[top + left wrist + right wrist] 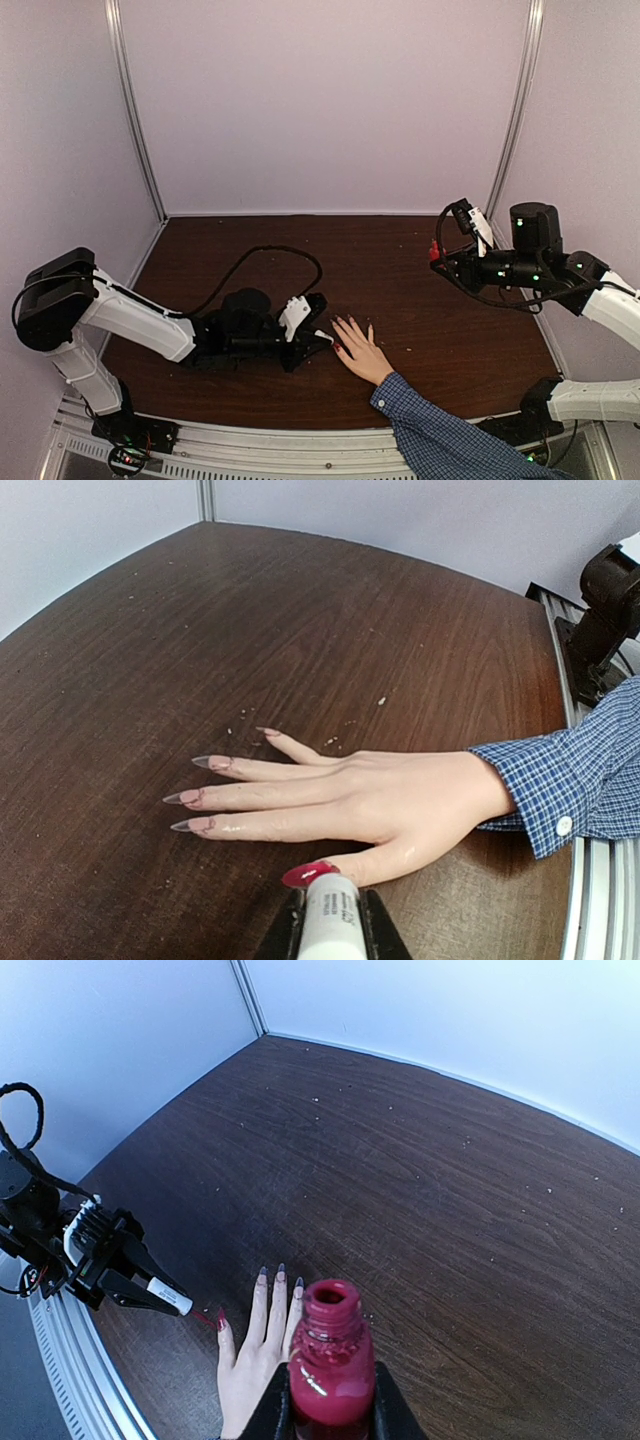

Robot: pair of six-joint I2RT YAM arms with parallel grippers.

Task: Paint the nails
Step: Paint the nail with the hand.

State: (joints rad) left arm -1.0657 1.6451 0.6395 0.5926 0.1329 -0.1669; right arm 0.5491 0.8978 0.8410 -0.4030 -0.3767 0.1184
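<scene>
The left pincer [330,935] is clenched on the one white brush cap [328,912], and the glossy red thumbnail [308,873] lies just ahead of the cap's front end. The single hand [400,800] rests flat on the worktop [300,630]. Its long axis runs crosswise to the brush, with the fingers pointing left in the left wrist view. Of the nails [190,825], five in all, one is red and four look bare, lying farther out. The left arm is much nearer. The right pincer [330,1415], well apart, grips the one open red bottle [328,1365].
</scene>
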